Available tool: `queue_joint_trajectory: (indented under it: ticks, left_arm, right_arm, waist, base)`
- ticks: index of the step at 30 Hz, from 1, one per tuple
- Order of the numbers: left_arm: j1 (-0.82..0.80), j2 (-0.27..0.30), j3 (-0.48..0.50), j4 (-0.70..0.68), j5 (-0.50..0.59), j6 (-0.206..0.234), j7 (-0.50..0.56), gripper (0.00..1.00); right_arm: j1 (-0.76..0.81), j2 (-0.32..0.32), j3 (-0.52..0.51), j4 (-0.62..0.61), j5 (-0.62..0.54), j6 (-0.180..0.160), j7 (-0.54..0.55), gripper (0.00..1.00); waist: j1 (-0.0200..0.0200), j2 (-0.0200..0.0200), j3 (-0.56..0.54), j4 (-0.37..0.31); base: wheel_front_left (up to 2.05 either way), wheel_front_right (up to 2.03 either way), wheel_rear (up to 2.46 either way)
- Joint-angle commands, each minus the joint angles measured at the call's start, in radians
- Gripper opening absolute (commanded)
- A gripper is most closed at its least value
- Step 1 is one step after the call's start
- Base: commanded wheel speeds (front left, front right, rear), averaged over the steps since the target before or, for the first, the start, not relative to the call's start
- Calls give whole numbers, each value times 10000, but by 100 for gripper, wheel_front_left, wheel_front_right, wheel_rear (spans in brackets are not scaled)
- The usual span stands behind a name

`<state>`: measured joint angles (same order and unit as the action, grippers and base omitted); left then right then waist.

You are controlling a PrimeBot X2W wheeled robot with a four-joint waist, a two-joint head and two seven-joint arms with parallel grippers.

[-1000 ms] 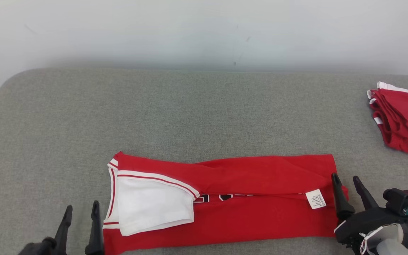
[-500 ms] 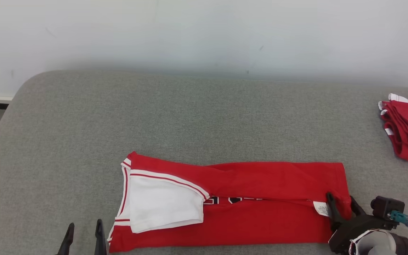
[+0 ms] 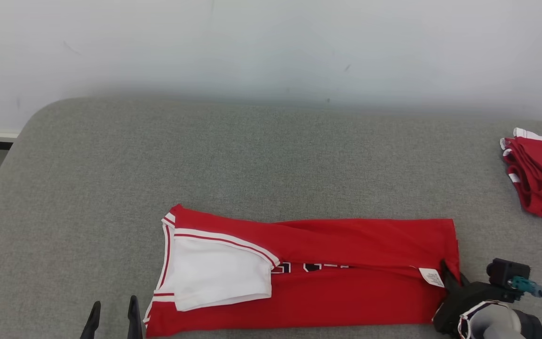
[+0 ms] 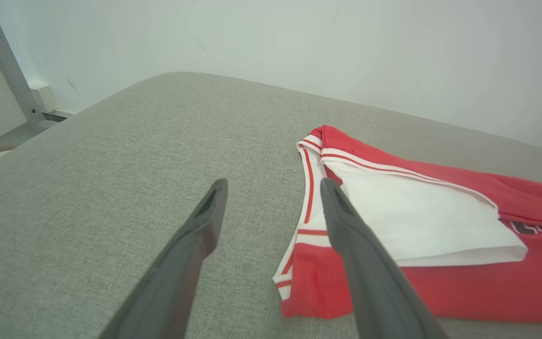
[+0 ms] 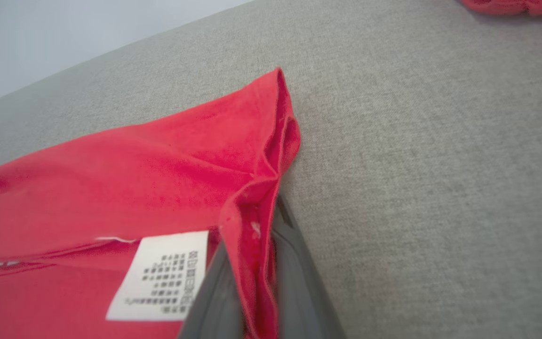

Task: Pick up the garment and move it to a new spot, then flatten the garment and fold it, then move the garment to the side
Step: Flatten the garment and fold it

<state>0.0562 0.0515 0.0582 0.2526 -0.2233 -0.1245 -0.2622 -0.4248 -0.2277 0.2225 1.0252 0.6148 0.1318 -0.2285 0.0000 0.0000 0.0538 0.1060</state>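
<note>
**Fold step: right end pinched, left end waiting**

Grips the garment (image 3: 308, 273) at its right end with the right gripper (image 3: 450, 278), clenched on a bunched pleat of hem just right of the white label (image 3: 431, 277). Shows, in the right wrist view, red cloth squeezed between the two dark fingers (image 5: 299, 282). Holds the left gripper (image 3: 113, 320) spread wide and empty, just left of the near-left corner of the cloth and apart from it.

Probably the fold, judging by the band already doubled lengthwise. To do it well:
- Check that the right pinch takes every layer, not the top pleat alone.
- Bring the left gripper right and a little farther in, low over the grey pad (image 3: 252, 155), onto the striped trim (image 4: 309, 188) at the left end.
- Close on all layers there, white flap (image 3: 214, 270) included, or risk it sliding out.
- Lift both ends together, only enough to clear the pad, with the band taut.

Lies across the near middle of the pad, long side running left to right, white flap on the left half, label at the right. Sits well apart from the other red pile (image 3: 541, 179) at the far right.
</note>
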Motion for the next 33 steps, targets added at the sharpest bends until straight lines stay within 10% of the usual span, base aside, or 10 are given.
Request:
queue_joint_trajectory:
  ticks: [1,14,26,33]
  left_arm:
    - [79,-14,-48,50,-41,-56,-11,100]
    - [300,-16,96,70,-241,-16,-11,100]
    - [233,-13,218,128,-58,98,-10,100]
    - [96,-14,130,244,-28,101,-10,100]
  right_arm:
    - [15,-279,-113,150,56,-23,-133,0]
    - [298,-1553,-335,-785,-69,-22,-362,0]
    - [970,-22,1405,-5750,873,-22,1342,0]
    - [746,1380,1971,-6231,782,-22,1862,0]
  waist:
    - [0,0,-81,-22]
    - [0,0,-383,-294]
    - [0,0,-556,-248]
    - [0,0,-619,203]
  base:
    - [0,0,0]
    - [0,0,0]
    - [0,0,0]
    - [0,0,0]
